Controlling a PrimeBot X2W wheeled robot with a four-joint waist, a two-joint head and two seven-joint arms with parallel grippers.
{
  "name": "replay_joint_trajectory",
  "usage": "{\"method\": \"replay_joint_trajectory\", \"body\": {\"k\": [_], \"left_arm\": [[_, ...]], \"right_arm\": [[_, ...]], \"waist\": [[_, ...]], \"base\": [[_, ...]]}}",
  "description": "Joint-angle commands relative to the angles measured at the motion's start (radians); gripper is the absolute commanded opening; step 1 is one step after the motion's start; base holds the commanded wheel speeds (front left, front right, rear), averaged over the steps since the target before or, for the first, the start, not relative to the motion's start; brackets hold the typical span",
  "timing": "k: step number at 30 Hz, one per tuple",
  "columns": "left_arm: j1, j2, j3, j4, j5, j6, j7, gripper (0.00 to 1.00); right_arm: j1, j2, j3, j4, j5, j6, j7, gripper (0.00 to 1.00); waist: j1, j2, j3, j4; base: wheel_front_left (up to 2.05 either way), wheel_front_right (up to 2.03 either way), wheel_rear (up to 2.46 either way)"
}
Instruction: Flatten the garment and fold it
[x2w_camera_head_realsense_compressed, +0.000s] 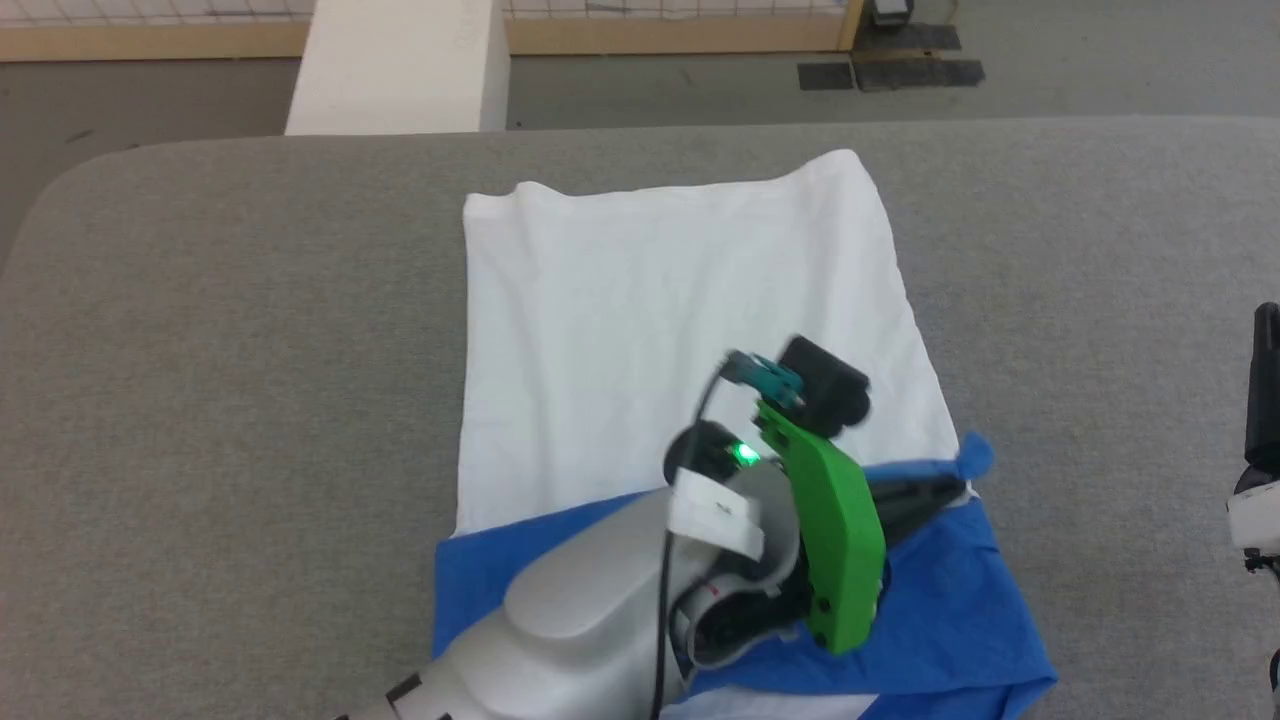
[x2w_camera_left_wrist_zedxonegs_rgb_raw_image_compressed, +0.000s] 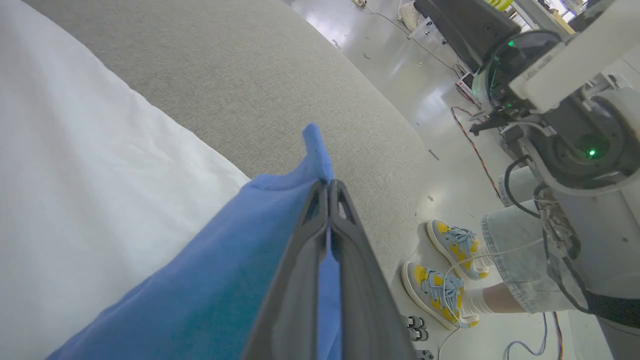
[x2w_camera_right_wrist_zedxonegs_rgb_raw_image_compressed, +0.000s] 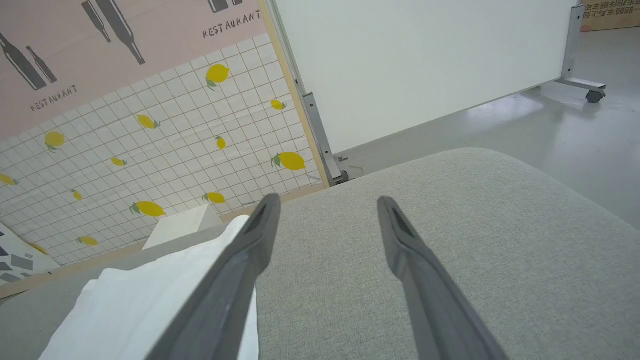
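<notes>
At the lower centre of the head view, the left end effector (x2w_camera_head_realsense_compressed: 950, 488) is seen clamped shut on the right corner of the blue band (x2w_camera_head_realsense_compressed: 940, 620) of the garment (x2w_camera_head_realsense_compressed: 680, 300). In the left wrist view a small tab of blue cloth is shown standing out just past the pressed-together fingertips. The garment is laid in the middle of the grey worktop (x2w_camera_head_realsense_compressed: 200, 350). Its long axis runs from the bottom of the frame toward the upper centre, with the blue band at the bottom and the white body above it. From the held corner, the rest of the cloth is therefore found mostly to the left, both above and below. A fold is judged to need that corner laid down and let go about where it is. The right end effector (x2w_camera_right_wrist_zedxonegs_rgb_raw_image_compressed: 327, 202) is held wide with nothing between its fingers, at the right edge of the head view, well apart from the garment. The left arm is thus the nearer one.
</notes>
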Motion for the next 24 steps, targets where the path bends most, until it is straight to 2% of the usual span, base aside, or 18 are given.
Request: {"method": "replay_joint_trajectory", "body": {"k": [1,7,10,11,12,13,19,24], "left_arm": [[-0.021,-0.002,-0.040,0.015,-0.020,-0.007,-0.008,0.00],[-0.030,-0.003,-0.206,0.079,-0.067,-0.007,-0.004,0.00],[-0.026,-0.003,-0.241,0.091,-0.079,-0.007,0.002,0.00],[-0.023,-0.003,-0.246,0.089,-0.081,-0.007,-0.001,0.12],[-0.019,-0.003,-0.250,0.089,-0.090,-0.007,-0.007,0.67],[-0.019,-0.003,-0.253,0.089,-0.094,-0.007,-0.008,1.00],[-0.057,-0.003,-0.256,0.078,-0.169,-0.007,-0.030,1.00],[-0.133,-0.003,-0.164,0.113,-0.203,0.010,-0.160,1.00]], "right_arm": [[-0.017,0.001,0.002,0.004,0.004,-0.001,-0.007,1.00],[-0.024,0.001,0.004,0.009,0.004,-0.001,-0.011,1.00],[-0.025,0.001,0.002,0.010,0.002,-0.001,-0.011,1.00],[-0.025,0.001,0.002,0.010,0.001,-0.001,-0.011,1.00],[-0.025,0.001,0.001,0.010,-0.001,-0.001,-0.010,1.00],[-0.026,0.001,0.001,0.011,-0.002,-0.001,-0.009,1.00],[-0.022,0.001,0.002,0.018,-0.006,-0.001,-0.007,1.00],[-0.011,0.001,0.005,0.016,-0.011,-0.001,-0.002,1.00]], "waist": [[0.0001,-0.0001,0.020,-0.021],[0.0001,-0.0001,0.032,-0.031],[0.0001,-0.0001,0.035,-0.029],[0.0001,-0.0001,0.034,-0.028],[0.0001,-0.0001,0.033,-0.026],[0.0001,-0.0001,0.032,-0.025],[0.0001,-0.0001,0.006,-0.006],[0.0001,-0.0001,-0.020,0.017]], "base": [[0.00,0.00,0.00],[0.00,0.00,0.00],[0.00,0.00,0.00],[0.00,0.00,0.00],[0.00,0.00,0.00],[0.00,0.00,0.00],[0.00,0.00,0.00],[0.00,0.00,0.00]]}}
